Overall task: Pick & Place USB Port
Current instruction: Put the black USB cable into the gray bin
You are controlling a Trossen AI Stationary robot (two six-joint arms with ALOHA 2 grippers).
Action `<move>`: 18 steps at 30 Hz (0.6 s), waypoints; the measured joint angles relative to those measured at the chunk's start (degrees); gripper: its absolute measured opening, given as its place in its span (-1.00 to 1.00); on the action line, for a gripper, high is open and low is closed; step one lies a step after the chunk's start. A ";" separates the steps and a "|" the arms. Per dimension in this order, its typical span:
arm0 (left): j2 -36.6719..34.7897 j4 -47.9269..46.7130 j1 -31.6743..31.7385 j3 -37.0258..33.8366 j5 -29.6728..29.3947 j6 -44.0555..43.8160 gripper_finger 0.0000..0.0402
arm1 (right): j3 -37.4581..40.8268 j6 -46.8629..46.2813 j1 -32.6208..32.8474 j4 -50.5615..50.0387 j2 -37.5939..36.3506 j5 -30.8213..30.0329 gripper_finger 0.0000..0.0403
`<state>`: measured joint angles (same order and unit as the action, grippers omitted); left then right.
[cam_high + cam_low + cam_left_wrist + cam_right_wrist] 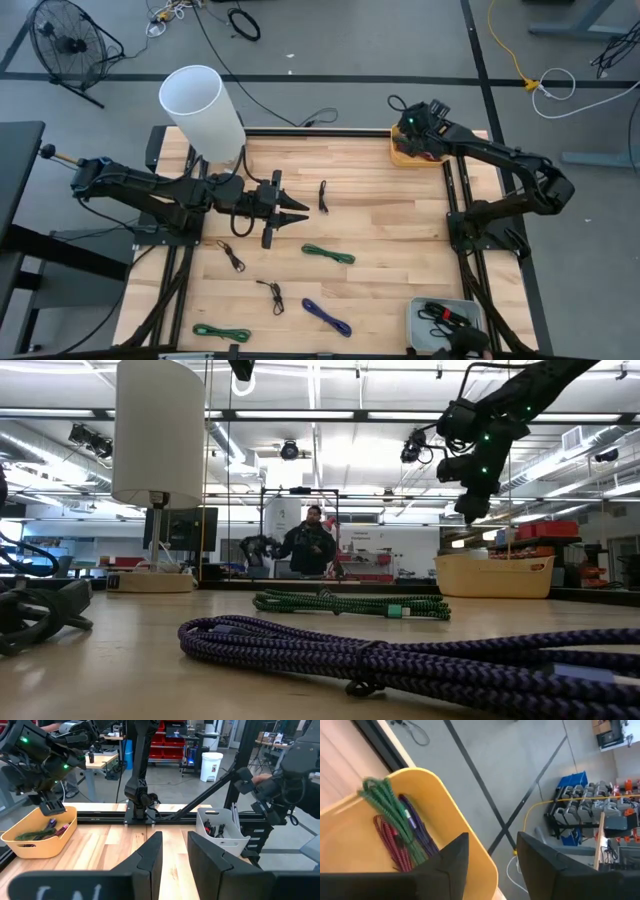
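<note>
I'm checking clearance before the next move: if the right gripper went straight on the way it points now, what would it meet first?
Probably the floor beyond the yellow plastic bin: the right gripper, jaws open, hangs slanting down over it, though depth is unclear.

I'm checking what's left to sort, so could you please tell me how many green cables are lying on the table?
2: one green cable near the table's middle, and another green cable at the front left edge. More green cable already lies in the yellow bin.

Scattered cables [328,254] and a white cylinder [203,112] obstruct; the table's [400,240] right-centre seems clear.
</note>
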<state>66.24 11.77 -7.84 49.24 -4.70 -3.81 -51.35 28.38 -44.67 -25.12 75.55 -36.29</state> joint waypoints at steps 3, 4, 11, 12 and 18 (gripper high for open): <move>0.00 -0.02 0.00 0.01 0.00 -0.01 -0.53 | 0.00 -0.10 -0.70 0.00 0.01 1.49 -0.17; 0.00 -0.02 0.00 0.00 0.00 -0.01 -0.53 | 0.00 -0.65 -0.82 -0.22 0.02 2.24 -0.17; 0.00 -0.04 0.00 -0.01 0.00 0.01 -0.53 | 0.00 -5.64 0.25 -4.23 0.02 11.94 -0.17; 0.00 -0.04 0.00 -0.01 -0.01 0.03 -0.53 | 0.00 -6.63 0.95 -4.98 0.02 14.73 -0.18; 0.02 -0.04 0.00 -0.01 -0.19 0.05 -0.53 | 0.00 -12.24 6.12 -5.71 0.02 26.41 -0.18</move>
<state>66.26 11.73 -7.84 49.23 -4.89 -3.75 -51.35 16.14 -38.55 -30.83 75.57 -9.88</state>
